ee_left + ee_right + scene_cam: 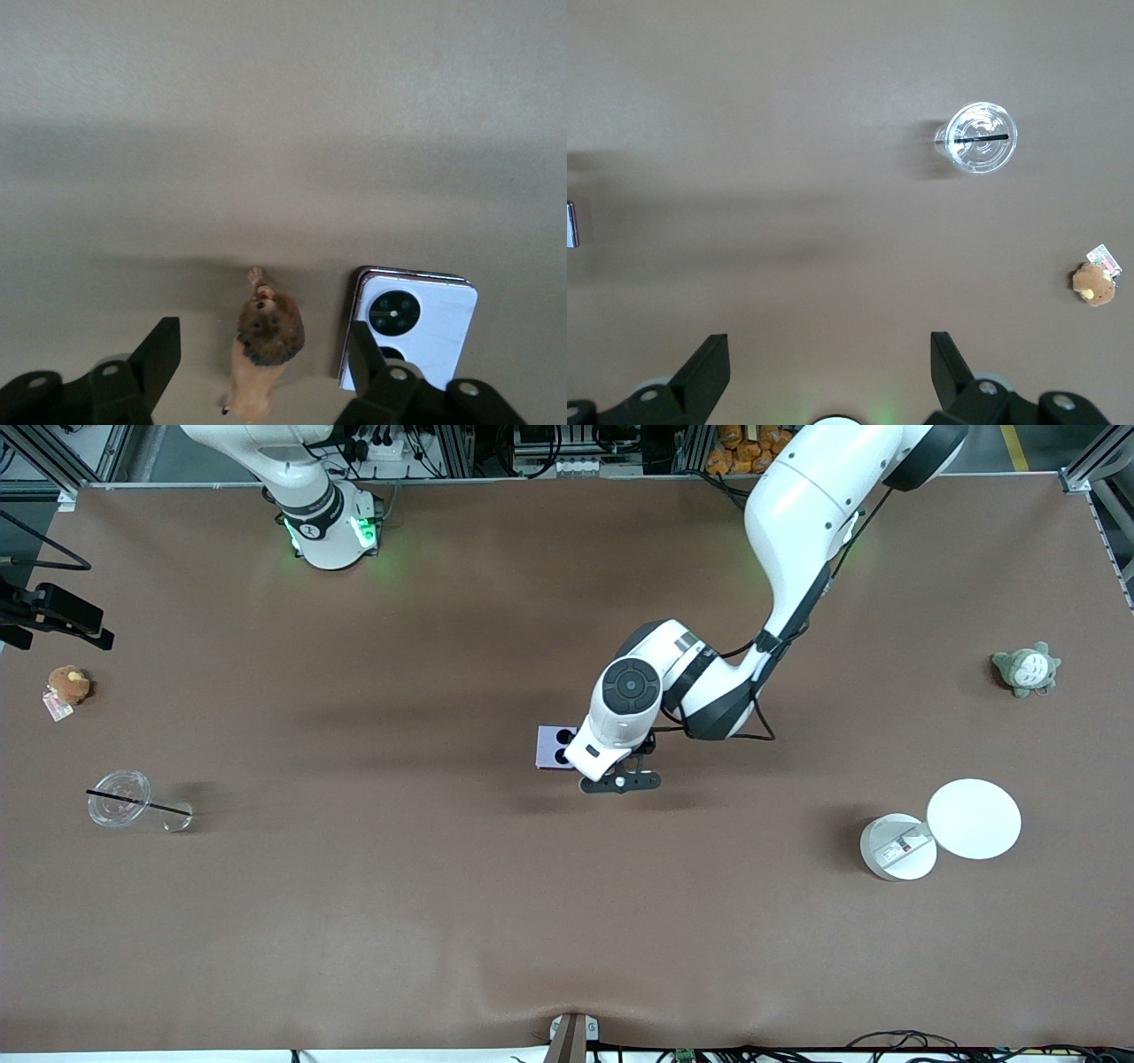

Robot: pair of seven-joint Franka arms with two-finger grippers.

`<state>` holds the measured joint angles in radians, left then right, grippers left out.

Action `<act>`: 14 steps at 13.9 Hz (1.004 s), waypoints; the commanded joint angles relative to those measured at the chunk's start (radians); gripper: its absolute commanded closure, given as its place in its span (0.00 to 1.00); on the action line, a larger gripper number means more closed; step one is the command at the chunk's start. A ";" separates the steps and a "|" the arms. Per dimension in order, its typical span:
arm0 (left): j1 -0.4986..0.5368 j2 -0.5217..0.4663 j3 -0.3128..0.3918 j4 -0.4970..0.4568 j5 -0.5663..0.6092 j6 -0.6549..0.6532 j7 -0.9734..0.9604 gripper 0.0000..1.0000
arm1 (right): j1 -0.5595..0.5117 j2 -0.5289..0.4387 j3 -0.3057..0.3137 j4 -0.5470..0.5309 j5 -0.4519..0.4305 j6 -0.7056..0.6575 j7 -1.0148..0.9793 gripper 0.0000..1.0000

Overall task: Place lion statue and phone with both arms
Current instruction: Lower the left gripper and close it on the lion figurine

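Note:
The lion statue (pixel 257 385), reddish-brown with a dark mane, lies on the brown table right beside the pale lavender phone (pixel 416 328). My left gripper (pixel 264 341) is low over the middle of the table, open and straddling the lion, with a gap on each side. One finger (pixel 363 350) stands over the phone's edge. In the front view the left hand (pixel 620 782) hides the lion, and only part of the phone (pixel 555 747) shows beside it. My right gripper (pixel 830 350) waits high over the table, open and empty. A sliver of the phone (pixel 570 224) shows in its view.
A clear cup with a black straw (pixel 120 799) and a brown plush with a tag (pixel 67 685) sit toward the right arm's end. A grey-green plush (pixel 1026 670) and a white round container (pixel 897 847) with its lid (pixel 973 818) sit toward the left arm's end.

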<state>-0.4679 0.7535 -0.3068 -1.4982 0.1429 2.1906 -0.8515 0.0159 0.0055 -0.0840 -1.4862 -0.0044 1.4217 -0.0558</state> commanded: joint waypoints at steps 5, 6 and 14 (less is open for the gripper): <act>-0.006 0.018 0.005 -0.016 0.024 0.003 -0.031 0.42 | -0.011 0.007 0.013 0.015 0.003 -0.012 -0.016 0.00; -0.006 0.017 0.005 -0.019 0.024 0.002 -0.031 0.47 | -0.011 0.008 0.013 0.015 0.003 -0.012 -0.016 0.00; 0.029 -0.014 0.011 -0.017 0.026 -0.098 0.006 1.00 | -0.004 0.076 0.015 0.017 -0.009 -0.013 -0.018 0.00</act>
<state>-0.4607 0.7742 -0.2981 -1.5046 0.1446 2.1540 -0.8545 0.0161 0.0374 -0.0764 -1.4874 -0.0042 1.4206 -0.0610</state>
